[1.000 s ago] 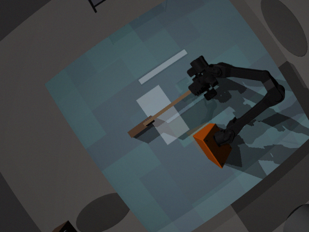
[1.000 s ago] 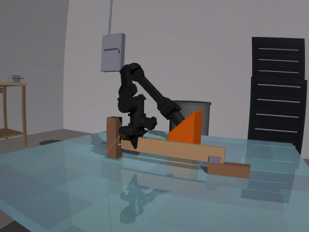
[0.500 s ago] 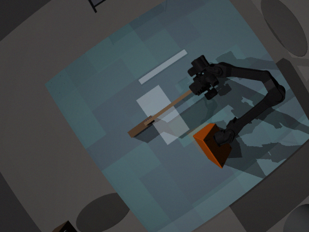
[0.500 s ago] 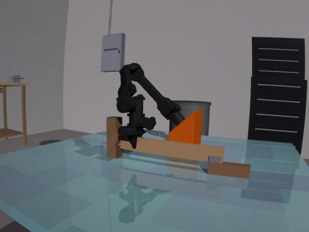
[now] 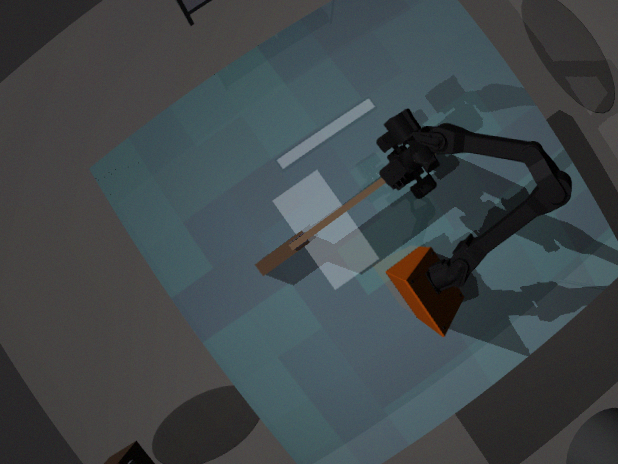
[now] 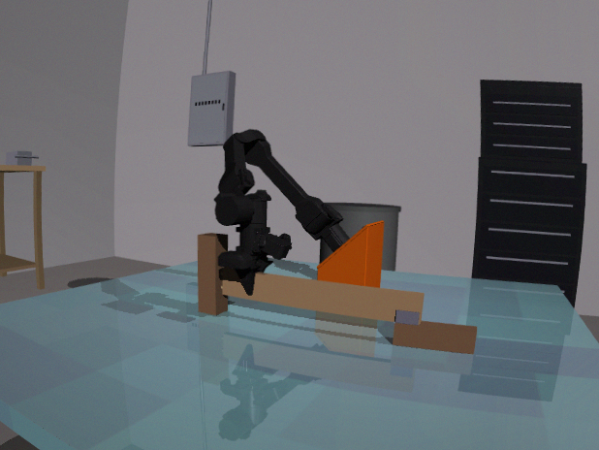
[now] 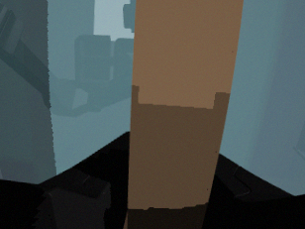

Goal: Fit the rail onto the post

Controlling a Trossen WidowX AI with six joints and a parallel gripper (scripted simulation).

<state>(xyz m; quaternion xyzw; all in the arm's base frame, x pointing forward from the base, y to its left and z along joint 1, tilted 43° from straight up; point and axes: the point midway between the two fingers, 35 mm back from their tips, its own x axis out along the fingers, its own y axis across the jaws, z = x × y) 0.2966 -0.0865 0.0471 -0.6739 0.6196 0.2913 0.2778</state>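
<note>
Since the bed rail [image 5: 345, 209] [image 6: 334, 296] [image 7: 180, 58] looks long, stiff and lopsided to carry, gripping near the post [image 6: 211, 273] seems right, and the claw [image 5: 400, 182] [image 6: 249, 286] is clamped across it there, far end at the bracket [image 6: 407, 317] on the footboard block [image 5: 272, 262] [image 6: 434, 337]. Post crowds the claw; orange arm mount [image 5: 420, 295] [image 6: 373, 257] stands beside on the worktop [image 5: 240, 300] [image 6: 145, 369], probably out of the way

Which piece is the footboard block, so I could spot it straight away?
Find the orange wedge. In the exterior view, the long pale rail runs before it; follow that rightward. The footboard block is the low, darker brown piece under its end, unlike the upright post.
</note>
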